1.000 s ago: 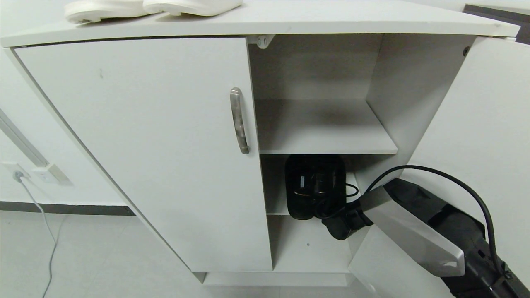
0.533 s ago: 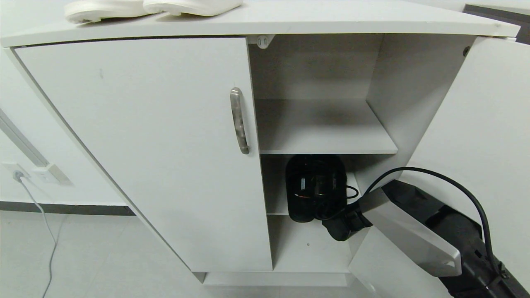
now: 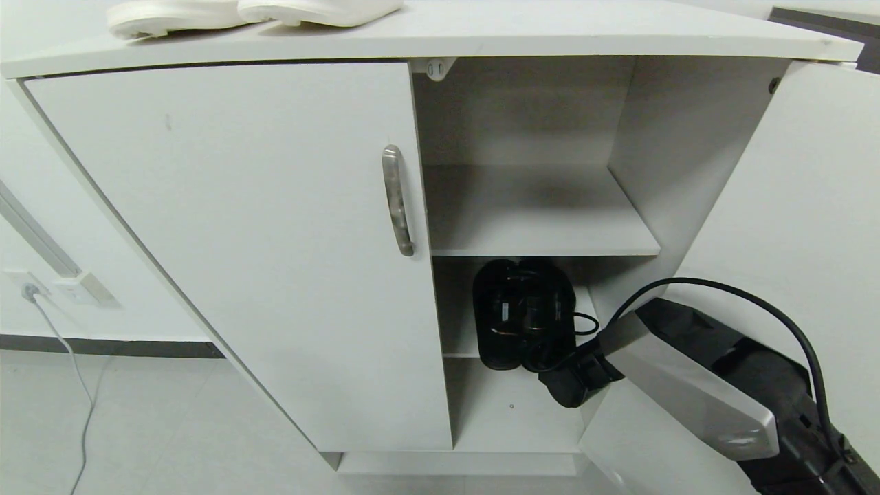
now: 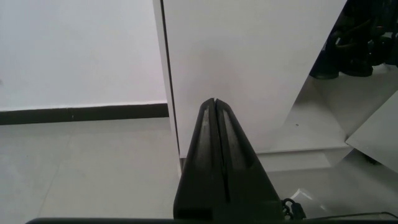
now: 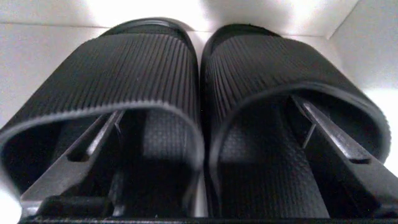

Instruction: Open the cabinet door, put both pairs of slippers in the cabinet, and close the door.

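Observation:
A pair of black slippers [image 3: 524,313] lies side by side on the cabinet's [image 3: 440,41] middle shelf, behind the open right door [image 3: 804,227]. My right gripper [image 5: 205,106] is open, with one finger [image 5: 81,155] under each slipper's ribbed strap [image 5: 124,68]. Its wrist [image 3: 570,381] sits just in front of the shelf. A white pair of slippers [image 3: 254,12] rests on the cabinet top at the left. My left gripper [image 4: 214,106] is shut on nothing, low above the floor in front of the closed left door [image 4: 242,56].
The left door [image 3: 234,234] carries a metal handle [image 3: 397,201]. The upper shelf [image 3: 536,213] and bottom shelf [image 3: 509,405] are bare. A wall socket and cable [image 3: 31,292] sit at the far left by the floor.
My right arm has drawn back and down slightly. The black slippers have shifted a little on the shelf, their toes now showing apart.

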`<state>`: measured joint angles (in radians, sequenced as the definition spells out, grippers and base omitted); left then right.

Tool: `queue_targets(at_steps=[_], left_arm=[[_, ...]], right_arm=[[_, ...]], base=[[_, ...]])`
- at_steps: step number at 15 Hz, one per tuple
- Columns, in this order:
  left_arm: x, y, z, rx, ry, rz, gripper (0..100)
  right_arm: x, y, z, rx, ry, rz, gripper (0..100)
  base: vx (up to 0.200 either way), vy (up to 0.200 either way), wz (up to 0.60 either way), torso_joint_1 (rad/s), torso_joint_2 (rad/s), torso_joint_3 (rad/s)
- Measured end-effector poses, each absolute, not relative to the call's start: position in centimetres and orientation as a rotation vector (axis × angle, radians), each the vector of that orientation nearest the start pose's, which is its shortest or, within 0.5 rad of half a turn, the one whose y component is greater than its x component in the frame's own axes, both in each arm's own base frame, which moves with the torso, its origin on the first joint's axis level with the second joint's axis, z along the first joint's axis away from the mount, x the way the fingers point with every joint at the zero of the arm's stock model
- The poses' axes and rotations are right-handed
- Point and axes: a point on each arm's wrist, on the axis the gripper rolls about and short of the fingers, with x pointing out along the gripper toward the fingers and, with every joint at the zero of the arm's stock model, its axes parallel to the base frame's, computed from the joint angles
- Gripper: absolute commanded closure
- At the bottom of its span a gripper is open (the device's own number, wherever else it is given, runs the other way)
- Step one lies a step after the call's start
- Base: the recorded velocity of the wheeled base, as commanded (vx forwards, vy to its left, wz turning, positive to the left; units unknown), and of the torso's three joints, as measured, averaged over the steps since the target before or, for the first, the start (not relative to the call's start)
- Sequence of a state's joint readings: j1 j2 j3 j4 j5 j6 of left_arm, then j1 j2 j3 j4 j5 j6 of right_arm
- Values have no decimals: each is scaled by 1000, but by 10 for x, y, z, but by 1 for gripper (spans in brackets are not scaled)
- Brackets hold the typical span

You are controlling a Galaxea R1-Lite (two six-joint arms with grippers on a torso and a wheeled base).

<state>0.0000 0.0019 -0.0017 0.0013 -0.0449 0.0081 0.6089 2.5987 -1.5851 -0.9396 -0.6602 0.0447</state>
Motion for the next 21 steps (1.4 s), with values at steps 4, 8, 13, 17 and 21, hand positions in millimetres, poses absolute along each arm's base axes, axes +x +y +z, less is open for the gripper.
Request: queue_targets(at_steps=[4, 8, 13, 17, 21], left_arm=[[-23, -1, 76, 8, 2, -46, 100], [-23, -1, 76, 9, 2, -46, 100], [-23, -1, 76, 14, 2, -47, 100], [-23, -1, 76, 10, 2, -46, 100], [-23, -1, 76, 11, 2, -46, 100]], right_arm=[[403, 275, 42, -9, 71, -36, 0], [368, 267, 50, -9, 66, -7, 0], [317, 259, 54, -31, 82, 48, 0], [297, 265, 63, -32, 77, 64, 0], [293, 264, 65, -27, 71, 67, 0]], base=[[0, 0, 0, 0, 0, 0], [0, 0, 0, 0, 0, 0], [0, 0, 0, 0, 0, 0], [0, 0, 0, 0, 0, 0], [-50, 0, 0, 2, 2, -1]])
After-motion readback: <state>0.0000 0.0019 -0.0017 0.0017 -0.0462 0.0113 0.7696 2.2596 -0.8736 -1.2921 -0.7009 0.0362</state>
